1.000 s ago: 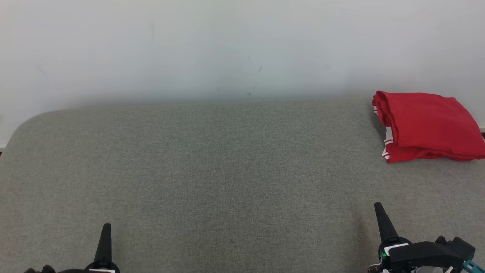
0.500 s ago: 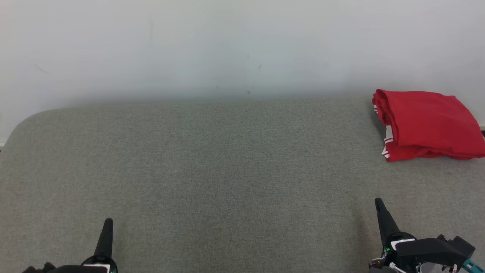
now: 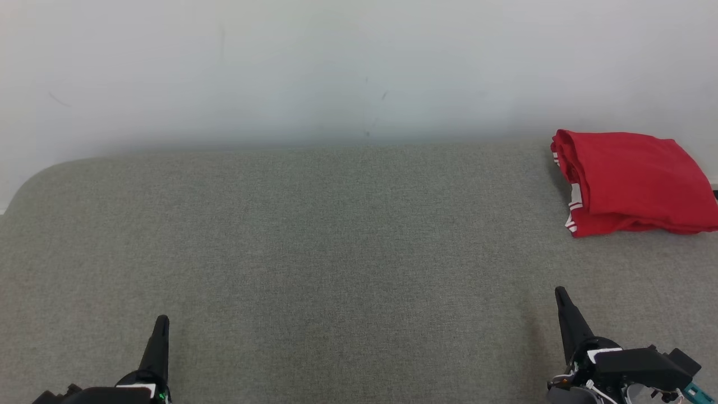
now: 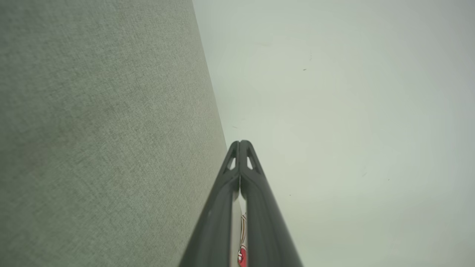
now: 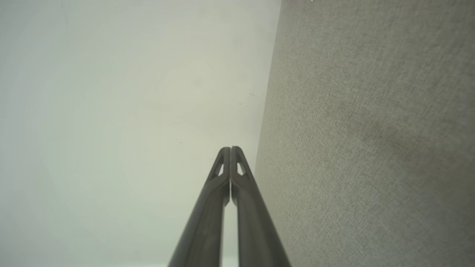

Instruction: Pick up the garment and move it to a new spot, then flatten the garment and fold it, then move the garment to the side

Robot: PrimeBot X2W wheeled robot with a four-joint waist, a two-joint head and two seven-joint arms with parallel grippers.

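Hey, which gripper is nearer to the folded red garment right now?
Right. The right gripper, jaws shut, is in front of the red garment on the robot's right side, apart from it; the left gripper, also shut, is far across the grey surface.

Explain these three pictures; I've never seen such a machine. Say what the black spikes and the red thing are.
This is a two-armed robot. The wide picture comes from a camera on its head, looking down at a grey fabric surface in front of a pale wall. The black spikes are its left gripper and right gripper: each is two long fingers pressed shut, holding nothing. The other two pictures come from a camera on each wrist, looking along those fingers; they sit tilted, so the surface stands upright there. The red thing is a folded garment with white stripes, lying at the surface's far right, touched by neither gripper.
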